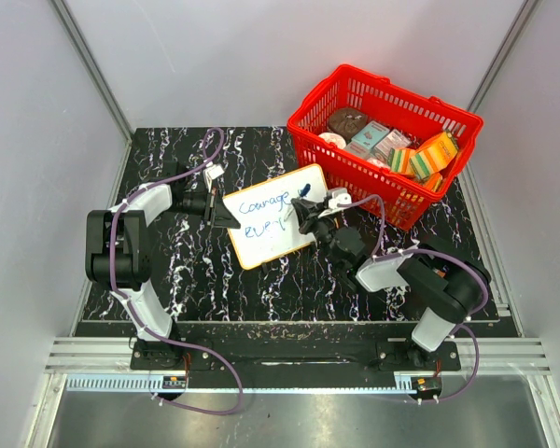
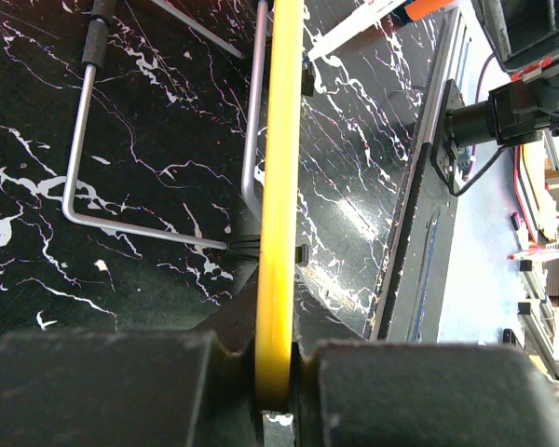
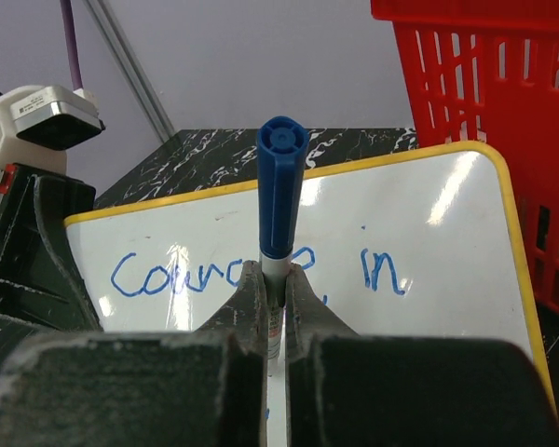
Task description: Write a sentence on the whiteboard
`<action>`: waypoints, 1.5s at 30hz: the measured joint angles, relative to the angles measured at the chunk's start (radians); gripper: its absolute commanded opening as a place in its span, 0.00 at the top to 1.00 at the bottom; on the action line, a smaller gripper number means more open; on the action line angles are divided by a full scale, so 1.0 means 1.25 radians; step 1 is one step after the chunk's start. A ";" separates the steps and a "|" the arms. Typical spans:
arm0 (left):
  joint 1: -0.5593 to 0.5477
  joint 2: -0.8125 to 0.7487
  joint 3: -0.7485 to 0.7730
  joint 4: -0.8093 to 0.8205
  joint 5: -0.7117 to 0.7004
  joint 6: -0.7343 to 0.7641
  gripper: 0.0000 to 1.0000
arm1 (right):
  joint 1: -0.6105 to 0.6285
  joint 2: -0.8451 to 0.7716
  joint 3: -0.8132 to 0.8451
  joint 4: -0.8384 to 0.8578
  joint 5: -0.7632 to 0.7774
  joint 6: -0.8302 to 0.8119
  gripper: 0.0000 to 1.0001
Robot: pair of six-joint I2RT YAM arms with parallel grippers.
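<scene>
Near edge: 2 black-and-white robot arms, left arm [image 1: 131, 252] and right arm [image 1: 429, 280], bolted side by side on the black white-veined marble desk [image 1: 215, 289].

2 tools, both closed on something:
- left tool [image 2: 278, 386] is clamped on the yellow rim of the 1 small rectangular whiteboard with rounded corners [image 1: 261, 250]. The left wrist view sees the board edge-on between the fingers.
- right tool [image 3: 277, 298] is gripping the 1 white-barrelled marker pen with a blue end [image 3: 281, 186]. Blue end is up, barrel pinched between the fingers.

The whiteboard sits mid-desk between the two tools, turned at an angle. The left tool has its left edge and the right tool is over its right part.

The blue handwritten sentence [image 3: 149, 275] runs in 2 lines. Line 1 reads "Courage in". Line 2 is only partly visible from above and starts "ever".

In the way: from above, the right tool and marker cover the right ends of both lines. In the right wrist view the marker barrel cuts through "Courage".

1 bent grey metal wire [image 2: 84, 186] lies over the desk beside the board edge.

Far right: 1 red plastic mesh basket [image 1: 341, 177] just beyond the board's far corner; can't tell if they touch. Inside are a brown round pack [image 1: 345, 121], a white round lid [image 1: 333, 140], a teal box [image 1: 371, 138] and a cluster of orange/green/yellow packs [image 1: 427, 154]. Exact count is unclear.
</scene>
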 measured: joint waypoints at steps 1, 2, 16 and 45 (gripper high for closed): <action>0.000 0.000 0.000 0.000 0.000 0.000 1.00 | -0.002 0.000 0.004 0.000 0.000 -0.002 1.00; 0.000 0.000 0.000 0.000 0.000 0.000 1.00 | -0.004 0.000 0.007 0.000 0.001 -0.004 1.00; 0.000 0.000 0.000 -0.001 0.000 0.000 1.00 | -0.033 0.009 0.029 -0.009 -0.002 0.004 1.00; 0.000 0.000 0.000 -0.002 -0.002 0.000 1.00 | -0.033 0.066 -0.049 0.009 -0.066 0.150 1.00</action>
